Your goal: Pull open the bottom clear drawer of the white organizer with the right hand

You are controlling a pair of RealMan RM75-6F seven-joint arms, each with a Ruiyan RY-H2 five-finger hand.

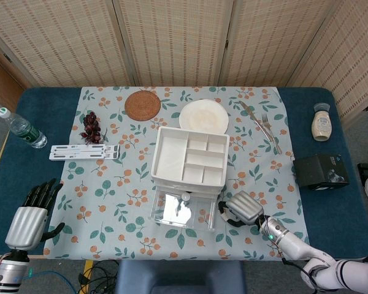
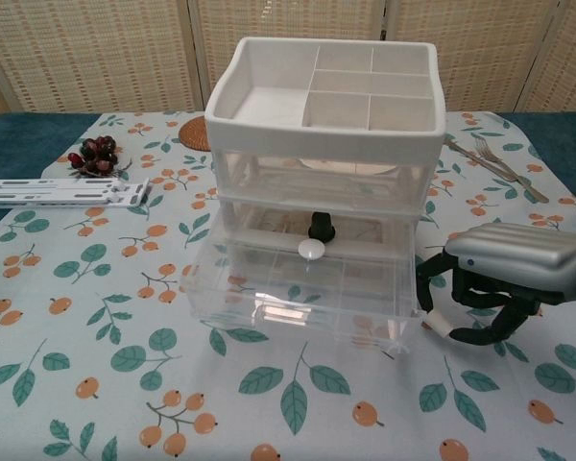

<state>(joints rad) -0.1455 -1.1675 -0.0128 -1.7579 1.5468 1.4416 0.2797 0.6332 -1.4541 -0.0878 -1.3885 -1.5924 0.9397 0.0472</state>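
the bottom clear drawer (image 2: 302, 293) of the white organizer (image 1: 189, 157) already stands pulled out toward me, its front well forward of the drawer above, so i judge the pull itself done. what is left, as i read it, is only to take my right hand (image 2: 504, 279) clear. that hand sits just beside the drawer's right front corner, fingers curled in with a small white piece in them; whether a fingertip touches the drawer wall i cannot tell. my left hand (image 1: 29, 217) hangs well apart, off the organizer's near left side at the table edge, fingers apart and holding nothing.

counting outward from the organizer: one organizer with a white compartment tray on top and two clear drawers below, the bottom one with a white knob (image 2: 311, 249), a black piece behind it. to its left lies one flat white strip (image 1: 84, 151), beyond that one bunch of dark grapes (image 1: 90, 126), and at the far left one water bottle (image 1: 21, 128). to its right sits one black box (image 1: 321, 171). behind the organizer is one white plate (image 1: 203, 116), left of that one round woven coaster (image 1: 142, 105). behind and to the right lie one fork and one knife (image 1: 262, 128), and further right one small jar (image 1: 321, 123).
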